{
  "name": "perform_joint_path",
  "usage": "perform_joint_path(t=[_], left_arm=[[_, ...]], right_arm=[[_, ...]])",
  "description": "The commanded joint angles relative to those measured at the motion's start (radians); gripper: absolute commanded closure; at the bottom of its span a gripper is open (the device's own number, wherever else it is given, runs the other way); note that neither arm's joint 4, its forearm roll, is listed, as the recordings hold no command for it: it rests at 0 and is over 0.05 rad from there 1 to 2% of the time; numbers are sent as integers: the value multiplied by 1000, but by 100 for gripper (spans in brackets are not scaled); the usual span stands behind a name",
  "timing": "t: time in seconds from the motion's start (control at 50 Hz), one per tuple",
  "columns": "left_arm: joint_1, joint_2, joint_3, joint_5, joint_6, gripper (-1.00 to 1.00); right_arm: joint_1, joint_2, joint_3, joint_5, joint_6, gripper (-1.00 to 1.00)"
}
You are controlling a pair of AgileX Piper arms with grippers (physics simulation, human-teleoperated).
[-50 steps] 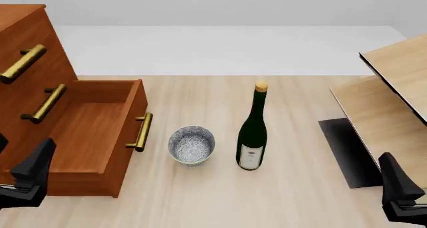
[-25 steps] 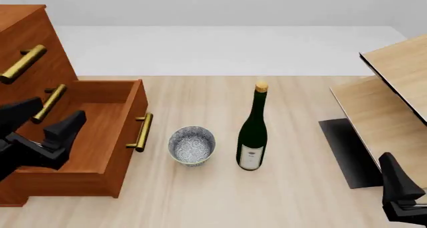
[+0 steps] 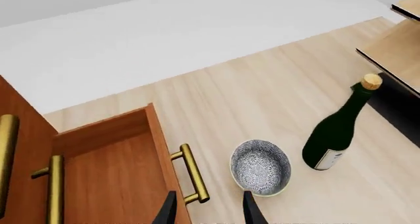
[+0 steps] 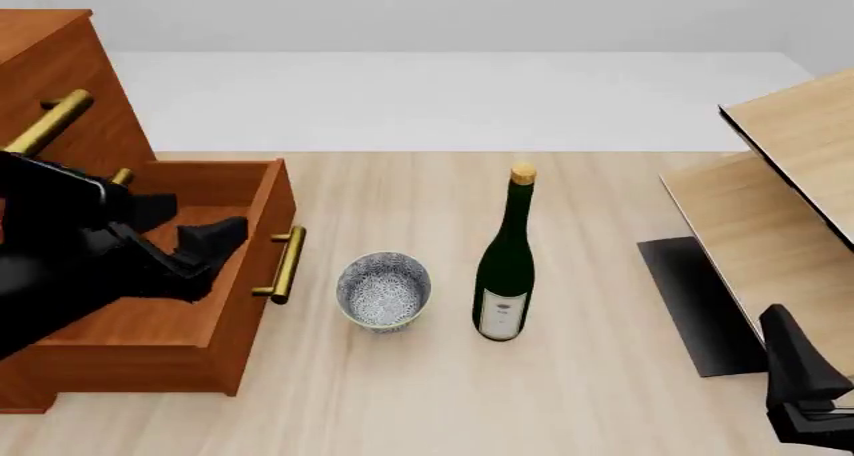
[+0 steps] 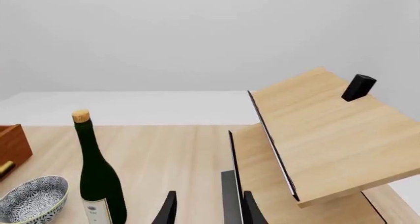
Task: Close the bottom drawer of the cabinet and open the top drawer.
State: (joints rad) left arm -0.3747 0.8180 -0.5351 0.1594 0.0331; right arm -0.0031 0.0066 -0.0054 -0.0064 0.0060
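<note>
Left claw (image 4: pixel 200 238) has swung up from the near-left corner and now hangs over the open bottom drawer (image 4: pixel 200 306), fingers pointing toward the drawer front; right claw (image 4: pixel 801 386) hasn't budged, parked low at the near right by the pale shelf (image 4: pixel 787 176). Nothing else has shifted.

Left claw is empty, fingers parted a moderate gap, seen in the left wrist view (image 3: pixel 206 211). Right claw is also empty, fingers a little apart (image 5: pixel 206 209).

Bottom drawer sticks well out of the cabinet (image 4: pixel 54 96) at far left, its handle (image 4: pixel 280 264) facing the bowl (image 4: pixel 383 291). Top drawer (image 4: pixel 34 76) is at the upper left, shut, handle (image 4: pixel 47 124) untouched.

Risks, as I judge them:
- Claw is above the drawer cavity, not in front of the panel. Dropping here puts it inside the box, and a push then traps it.
- Getting round to the front means passing between handle and bowl, which sit near each other. A wide sweep could knock the bowl, then the bottle (image 4: pixel 505 266) just beside it, tall and tippy.
- Off-centre push on the handle could skew the drawer and jam it.
- Arm bulk hides the middle drawer handle in the front view, so snagging it on the way up is possible.
</note>
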Motion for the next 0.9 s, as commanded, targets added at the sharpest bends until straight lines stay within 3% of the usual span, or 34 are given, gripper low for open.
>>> perform_joint_path(t=[0.02, 0.1, 0.16, 0.2, 0.26, 0.32, 0.46, 0.52, 0.6, 0.9], left_arm=[[-71, 110, -53, 20, -99, -100], [-41, 161, -65, 47, -132, -100], [-78, 195, -73, 53, -184, -100], [-70, 232, -72, 61, -150, -100], [-85, 251, -72, 64, -160, -100], [-120, 270, -72, 66, -218, -100], [-149, 318, -62, 48, -262, -100], [-140, 335, -61, 46, -247, -100], [-174, 385, -56, 29, -302, -100], [-172, 452, -8, -16, -293, -100]], right_arm=[[-3, -3, 0, 1, 8, -100], [-3, -4, 0, 0, 11, -100], [-4, -4, -1, 0, 13, -100], [-5, -5, -1, 0, 13, -100], [-6, -5, -1, 0, 14, -100], [-7, -5, -1, 0, 15, -100], [-7, -4, -2, 1, 19, -100], [-7, -4, -2, 1, 21, -100], [-7, -4, -3, 2, 21, -100], [-8, -4, -5, 3, 26, -100]])
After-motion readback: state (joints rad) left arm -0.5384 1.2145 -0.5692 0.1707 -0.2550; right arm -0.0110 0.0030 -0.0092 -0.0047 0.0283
